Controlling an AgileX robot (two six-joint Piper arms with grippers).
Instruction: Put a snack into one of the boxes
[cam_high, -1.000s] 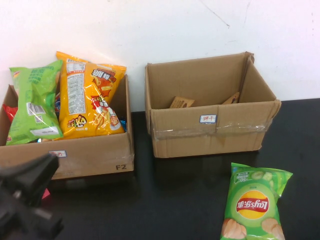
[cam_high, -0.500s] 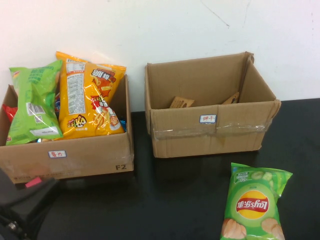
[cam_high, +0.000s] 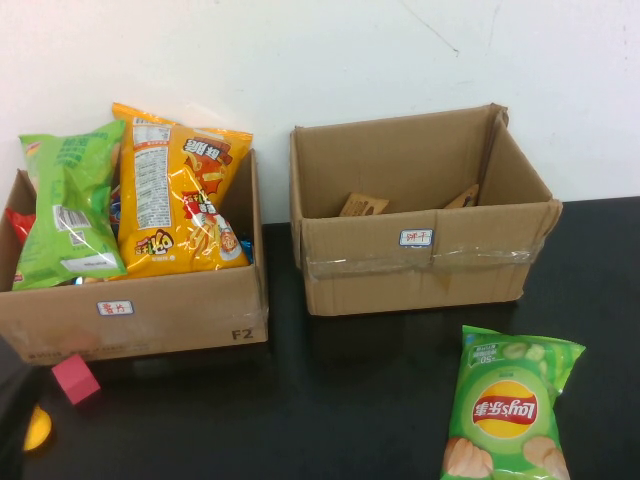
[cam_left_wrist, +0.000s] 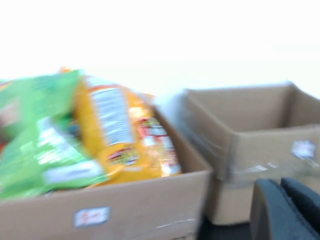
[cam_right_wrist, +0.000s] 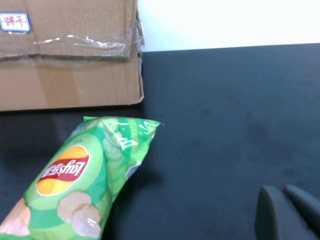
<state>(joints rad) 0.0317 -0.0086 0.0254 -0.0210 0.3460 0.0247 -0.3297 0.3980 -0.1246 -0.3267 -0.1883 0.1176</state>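
A green Lay's chip bag (cam_high: 508, 408) lies flat on the black table in front of the right cardboard box (cam_high: 425, 265), which holds only small cardboard scraps. It also shows in the right wrist view (cam_right_wrist: 82, 180). The left cardboard box (cam_high: 150, 310) holds an orange snack bag (cam_high: 180, 190) and a green snack bag (cam_high: 65, 205). My left gripper (cam_left_wrist: 281, 185) is shut and empty, high in front of the left box (cam_left_wrist: 125, 210); only a dark edge of that arm (cam_high: 8, 400) shows at the high view's lower left. My right gripper (cam_right_wrist: 283, 193) is shut and empty above bare table, right of the chip bag.
A small pink block (cam_high: 75, 378) and a yellow object (cam_high: 38, 428) lie on the table in front of the left box. A white wall stands behind both boxes. Black table (cam_high: 330, 400) lies between the boxes and the front edge.
My left arm has drawn back down and to the left, almost out of the high view, uncovering the pink block and the yellow object. The bags and boxes have not moved.
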